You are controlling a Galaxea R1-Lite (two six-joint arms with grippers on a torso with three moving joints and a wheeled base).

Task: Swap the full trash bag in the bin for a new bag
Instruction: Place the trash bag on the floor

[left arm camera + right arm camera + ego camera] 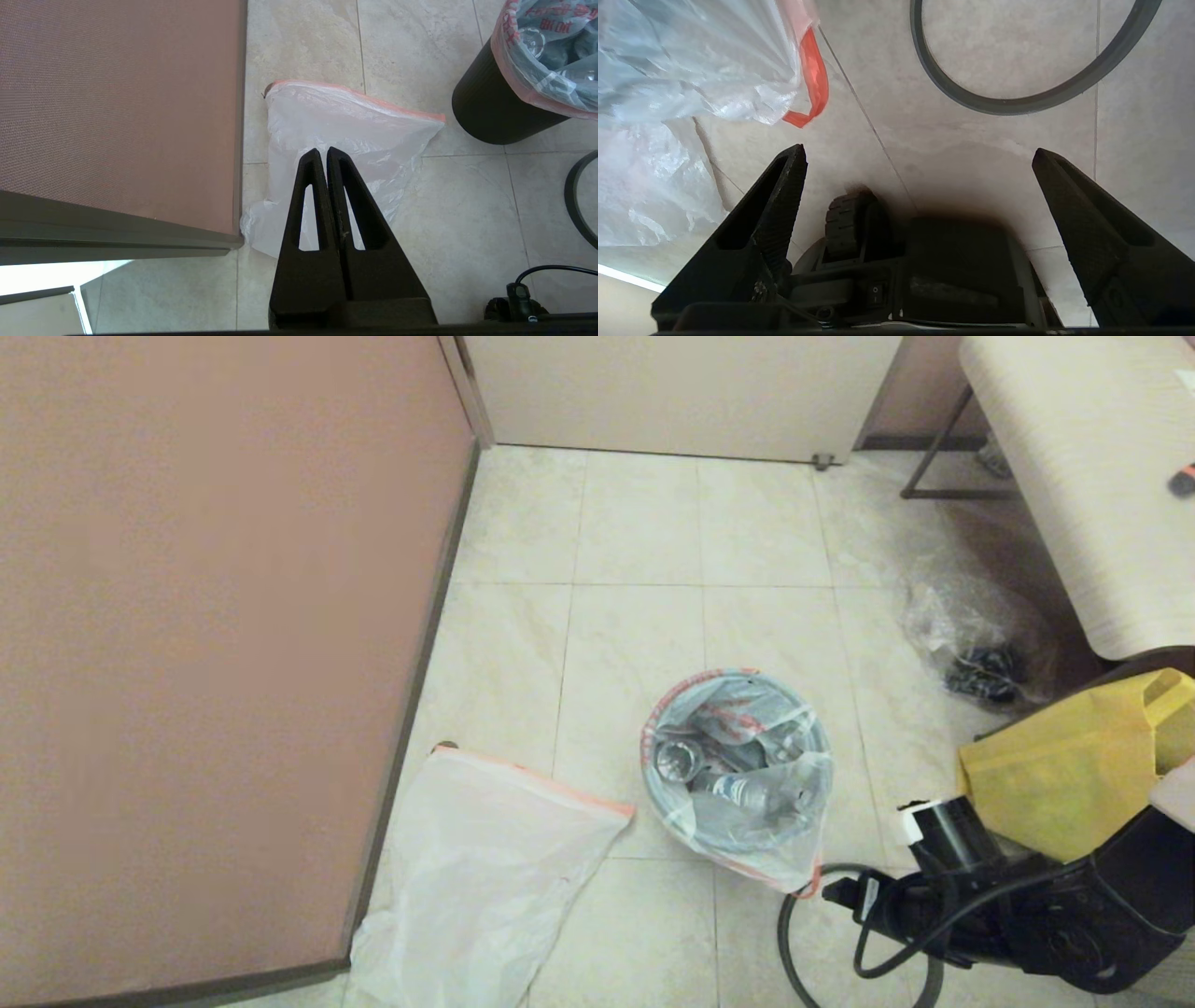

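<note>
Over on the left, the new bag [476, 868] is lying flat on the floor under the left tool [323, 154], whose jaws are pressed together, idle. The bin [490, 112] is sitting mid-floor, the full trash bag [738, 770] lining it. The right tool [920, 158] is hovering, jaws wide apart, the orange drawstring loop [812, 84] just ahead. I'd close on that loop, not the thin film.
</note>
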